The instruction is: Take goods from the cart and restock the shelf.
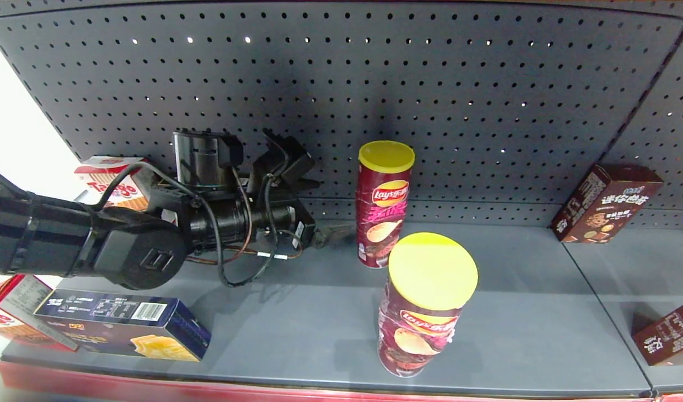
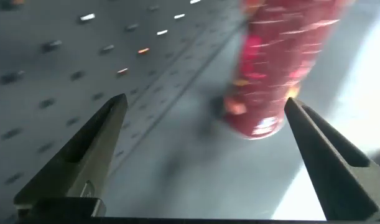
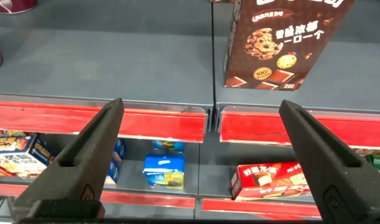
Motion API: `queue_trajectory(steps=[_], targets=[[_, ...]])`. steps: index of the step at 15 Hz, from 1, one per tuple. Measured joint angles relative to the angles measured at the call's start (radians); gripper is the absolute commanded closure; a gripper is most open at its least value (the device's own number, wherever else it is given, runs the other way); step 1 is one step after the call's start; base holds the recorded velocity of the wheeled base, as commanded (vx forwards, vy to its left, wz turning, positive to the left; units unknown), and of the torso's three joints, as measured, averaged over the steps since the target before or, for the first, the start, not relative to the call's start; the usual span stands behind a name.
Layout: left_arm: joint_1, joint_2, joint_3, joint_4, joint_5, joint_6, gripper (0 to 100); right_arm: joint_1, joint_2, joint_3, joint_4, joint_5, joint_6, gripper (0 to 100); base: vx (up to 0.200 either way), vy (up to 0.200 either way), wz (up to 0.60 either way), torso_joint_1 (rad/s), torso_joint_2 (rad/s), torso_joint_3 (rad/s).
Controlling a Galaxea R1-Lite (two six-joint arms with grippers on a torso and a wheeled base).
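Black-grey fingers of the left gripper stand spread wide apart with nothing between them. The gap faces a blurred red chips can just beyond the tips, not touching either finger. In the head view this arm reaches in from the left edge of the frame, lying low over the grey shelf. Its tip is just beside the foot of the rear chips can at the centre of the frame.

That can stands upright close to the pegboard back panel, its long axis vertical and its yellow lid on top. The front chips can stands lower in the frame and slightly to the right, near the shelf's front edge. It is also upright with its yellow lid up, and the two cans are apart.

The right gripper is likewise open and empty, held in front of the red shelf edge strip. Beyond it a brown cookie box stands on the shelf, with a blue box and a red box one level below.

In the head view, a dark blue box lies flat at the lower left, beside a red and white box at the frame's edge. A red and white wafer box sits behind the arm. An upright brown box stands near the pegboard at the right, and another brown box stands at the lower right edge.
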Motion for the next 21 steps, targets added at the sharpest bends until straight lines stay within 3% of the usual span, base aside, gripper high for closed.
queue_trajectory(steps=[5,7,10,14,21], targets=[[-0.013,-0.038,0.097,-0.056,0.091,0.001,0,0.001,0.0,0.0,0.0,0.0,0.0,0,0.0,0.0,0.0,0.0,0.0,0.0],[-0.05,-0.053,0.139,-0.074,0.219,0.0,0,0.001,0.0,0.0,0.0,0.0,0.0,0,0.0,0.0,0.0,0.0,0.0,0.0],[-0.102,-0.054,0.156,-0.145,0.356,-0.003,0,0.0,0.0,0.0,0.0,0.0,0.0,0,0.0,0.0,0.0,0.0,0.0,0.0],[-0.135,-0.042,0.152,-0.149,0.368,-0.007,0,0.0,0.0,0.0,0.0,0.0,0.0,0,0.0,0.0,0.0,0.0,0.0,0.0],[-0.135,0.016,0.078,-0.152,0.397,-0.007,0,0.0,0.0,0.0,0.0,0.0,0.0,0,0.0,0.0,0.0,0.0,0.0,0.0]])
